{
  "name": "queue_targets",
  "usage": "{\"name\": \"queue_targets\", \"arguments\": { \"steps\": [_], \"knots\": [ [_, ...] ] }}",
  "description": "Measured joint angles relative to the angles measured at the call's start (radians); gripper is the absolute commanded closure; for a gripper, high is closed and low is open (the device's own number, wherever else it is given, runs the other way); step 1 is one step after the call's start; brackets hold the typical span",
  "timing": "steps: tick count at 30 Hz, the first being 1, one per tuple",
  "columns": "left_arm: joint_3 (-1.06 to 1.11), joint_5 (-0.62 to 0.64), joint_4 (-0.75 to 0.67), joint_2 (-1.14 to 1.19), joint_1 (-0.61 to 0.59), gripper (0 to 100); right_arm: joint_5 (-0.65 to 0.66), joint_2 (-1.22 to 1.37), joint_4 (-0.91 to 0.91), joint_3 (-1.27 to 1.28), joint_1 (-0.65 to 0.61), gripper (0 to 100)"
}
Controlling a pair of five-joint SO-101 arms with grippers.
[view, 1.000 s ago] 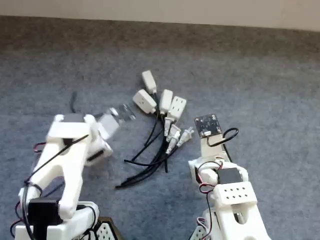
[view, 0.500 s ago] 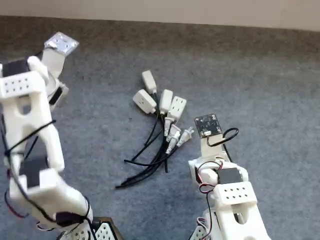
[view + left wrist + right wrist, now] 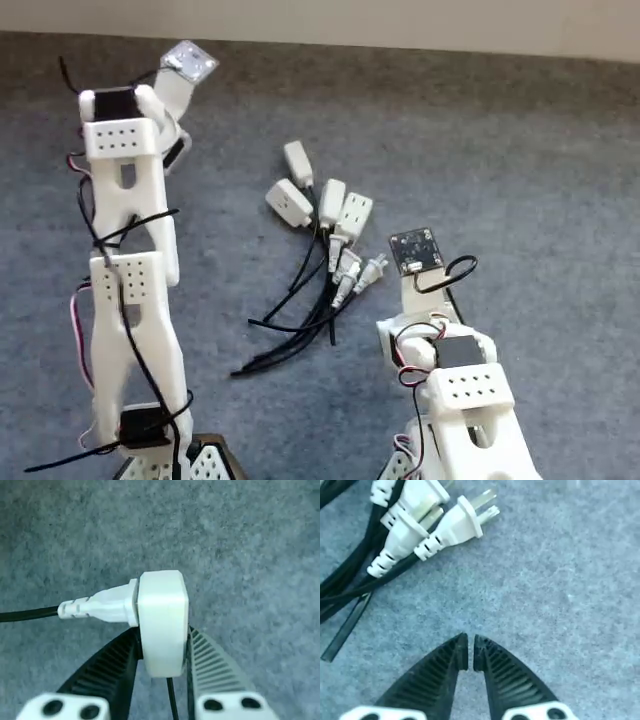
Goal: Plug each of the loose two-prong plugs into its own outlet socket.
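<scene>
My left gripper [image 3: 162, 637] is shut on a white outlet socket [image 3: 161, 610], and a white two-prong plug [image 3: 107, 607] with a black cord sits in the socket's side. In the high view the left arm [image 3: 122, 150] stretches to the far left of the carpet. Several white sockets [image 3: 318, 200] lie together mid-table. Their black cords [image 3: 300, 320] trail toward the front. Four loose white plugs [image 3: 352, 272] lie just in front of them. Two of these plugs [image 3: 455, 525] lie ahead of my right gripper [image 3: 470, 650], which is shut with nothing in it, low over the carpet.
Grey carpet [image 3: 540, 180] covers the table; its right side and far strip are bare. The right arm [image 3: 445, 365] stands at the front right. Black cords [image 3: 350, 585] lie well to the left of the right gripper's fingers.
The left arm has swung from low at the front left up and out to the far left. The right arm, the sockets and the plugs have stayed put.
</scene>
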Motion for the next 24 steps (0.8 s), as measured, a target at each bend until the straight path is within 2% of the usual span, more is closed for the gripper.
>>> {"name": "queue_targets", "arguments": {
  "steps": [4,9,12,19,24],
  "knots": [
    [-0.086,0.000,-0.068,0.141,0.011,94,0.000,0.000,0.000,0.000,0.000,96.7],
    [-0.114,0.000,-0.100,0.199,0.009,73,0.000,0.000,0.000,0.000,0.000,96.5],
    [-0.114,0.034,-0.101,0.199,-0.002,65,0.000,0.000,0.000,0.000,0.000,96.5],
    [-0.133,0.041,-0.068,0.178,-0.035,65,0.000,0.000,0.000,0.000,0.000,96.5],
    [-0.133,0.041,0.000,0.035,-0.037,65,0.000,0.000,0.000,0.000,0.000,96.5]
  ]
}}
